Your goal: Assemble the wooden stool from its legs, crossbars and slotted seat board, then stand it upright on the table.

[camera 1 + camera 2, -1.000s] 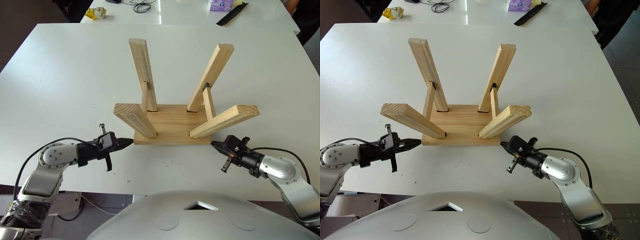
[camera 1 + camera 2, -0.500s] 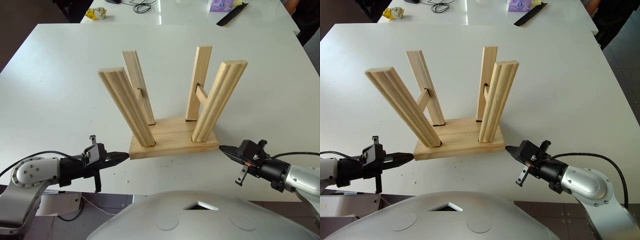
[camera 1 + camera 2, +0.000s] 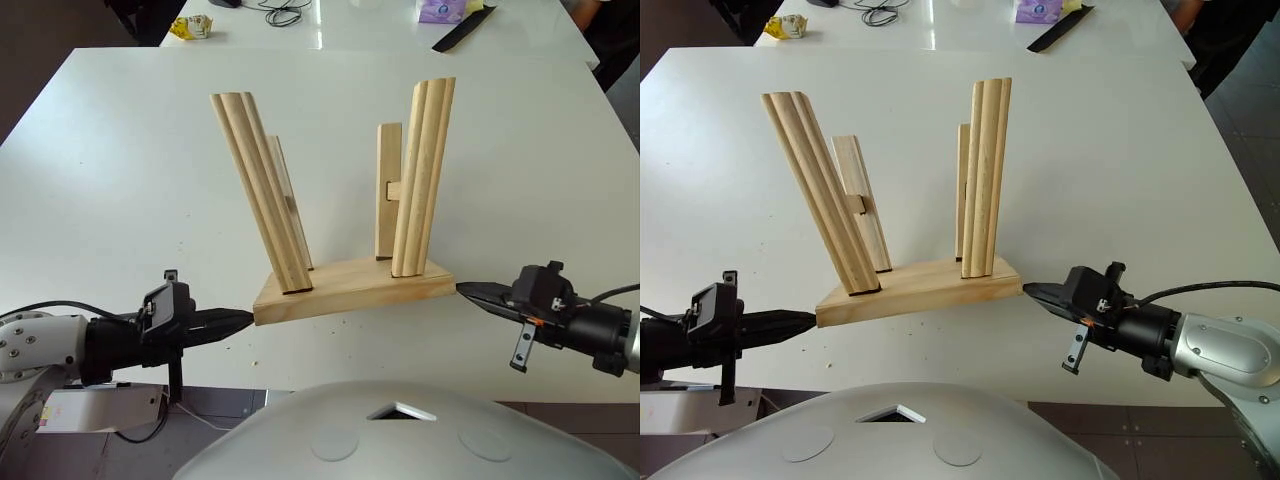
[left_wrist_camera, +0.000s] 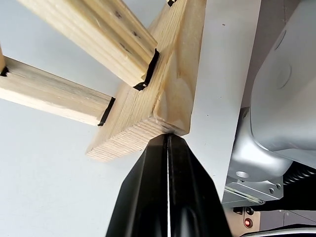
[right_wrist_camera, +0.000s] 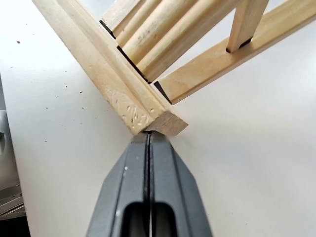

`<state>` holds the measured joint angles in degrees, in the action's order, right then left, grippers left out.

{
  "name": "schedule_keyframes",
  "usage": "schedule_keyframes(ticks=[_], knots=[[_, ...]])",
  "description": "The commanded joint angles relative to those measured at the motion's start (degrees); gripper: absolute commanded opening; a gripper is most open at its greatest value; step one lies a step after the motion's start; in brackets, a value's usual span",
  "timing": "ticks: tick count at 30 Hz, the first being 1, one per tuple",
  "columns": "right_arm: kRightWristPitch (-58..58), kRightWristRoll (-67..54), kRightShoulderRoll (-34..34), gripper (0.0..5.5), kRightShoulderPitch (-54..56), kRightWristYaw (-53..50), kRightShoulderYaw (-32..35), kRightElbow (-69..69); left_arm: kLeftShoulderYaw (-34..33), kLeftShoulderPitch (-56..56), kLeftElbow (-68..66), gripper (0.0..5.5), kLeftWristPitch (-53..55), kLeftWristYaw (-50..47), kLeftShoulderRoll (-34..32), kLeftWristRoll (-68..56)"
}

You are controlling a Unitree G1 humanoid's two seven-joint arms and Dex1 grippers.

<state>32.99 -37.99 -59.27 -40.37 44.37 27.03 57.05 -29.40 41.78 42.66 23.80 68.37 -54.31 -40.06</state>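
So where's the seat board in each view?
Left eye: seat board low centre, between left gripper and right gripper.
Right eye: low centre too.
Left wrist: its corner against the left gripper's tip.
Right wrist: its corner against the right gripper's tip.
Shared landmark: legs in its slots.

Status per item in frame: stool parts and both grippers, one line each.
seat board: underside up, pressed end to end between both gripper tips
legs: all four seated in the board's slots, pointing up
crossbars: fitted between legs
left gripper: jaws shut, tip against the board's left end
right gripper: jaws shut, tip against the board's right end
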Motion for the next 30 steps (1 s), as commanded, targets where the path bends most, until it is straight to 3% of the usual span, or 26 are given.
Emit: schedule_keyframes(ticks=[1,7,14,18,25,26,30], knots=[[-1.1,-7.3,-3.3,0.00,-0.7,4.5,3.0,2.9,-2.5,0.5,4.7,0.04,2.8,3.6,-1.0,-7.3],[0.6,-11.0,-5.0,0.00,1.3,3.5,3.9,2.9,-4.2,-3.5,3.7,0.04,6.8,4.3,-2.9,-10.2],[1.6,-13.5,-3.9,0.00,8.2,-3.9,-6.4,2.9,4.3,-13.9,-3.6,0.04,4.6,1.4,-2.0,-2.1],[2.1,-14.6,-3.8,0.00,9.4,-6.7,-9.0,2.9,4.6,-14.3,-5.3,0.04,3.4,3.3,-2.0,-0.4],[5.0,-12.5,-3.0,0.00,7.5,-4.9,-3.2,-0.4,1.5,-14.9,-8.9,0.04,3.1,5.7,-3.5,0.8],[4.5,-11.3,-2.7,0.19,7.2,-3.8,-2.2,-1.9,0.8,-14.7,-9.6,0.00,3.2,6.4,-3.8,0.9],[3.5,-8.7,-1.1,0.79,4.7,2.4,1.4,-7.0,-1.6,-14.7,-12.8,0.69,3.1,8.9,-4.7,1.4]])
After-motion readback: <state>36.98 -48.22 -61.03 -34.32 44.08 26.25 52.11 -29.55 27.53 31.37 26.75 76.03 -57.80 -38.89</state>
